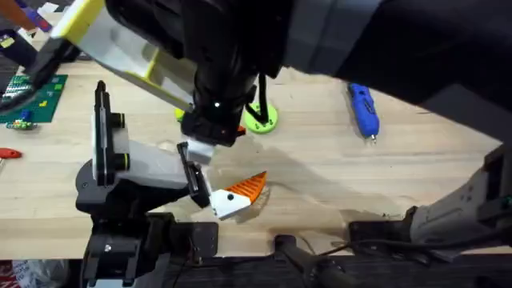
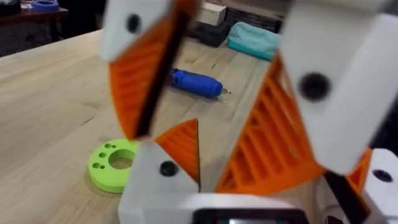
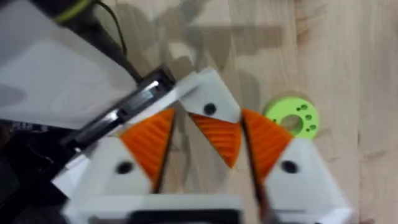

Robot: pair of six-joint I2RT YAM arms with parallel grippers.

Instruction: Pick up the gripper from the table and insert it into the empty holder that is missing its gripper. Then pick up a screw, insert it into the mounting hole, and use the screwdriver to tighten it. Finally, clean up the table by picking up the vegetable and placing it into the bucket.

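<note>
The gripper (image 1: 240, 196) (image 3: 217, 134), orange and ribbed on a white base, sits against the black bracket of the white holder (image 1: 156, 164) (image 3: 50, 68). My right gripper (image 3: 208, 115) hangs open above it, one finger on each side and wood showing between. My left gripper (image 2: 280, 140) is open and looks across the table, with the other arm's fingers (image 2: 273, 137) hanging close in front of it. The blue screwdriver (image 1: 362, 108) (image 2: 196, 84) lies on the wood at the right. A dark arm (image 1: 216, 96) covers the middle. The screw and the bucket are hidden or out of view.
A green disc with holes (image 1: 260, 118) (image 2: 115, 165) (image 3: 292, 116) lies just beyond the holder. A green board (image 1: 36, 100) and a red item (image 1: 8, 152) sit at the far left. A teal pouch (image 2: 252, 38) lies at the table's far side.
</note>
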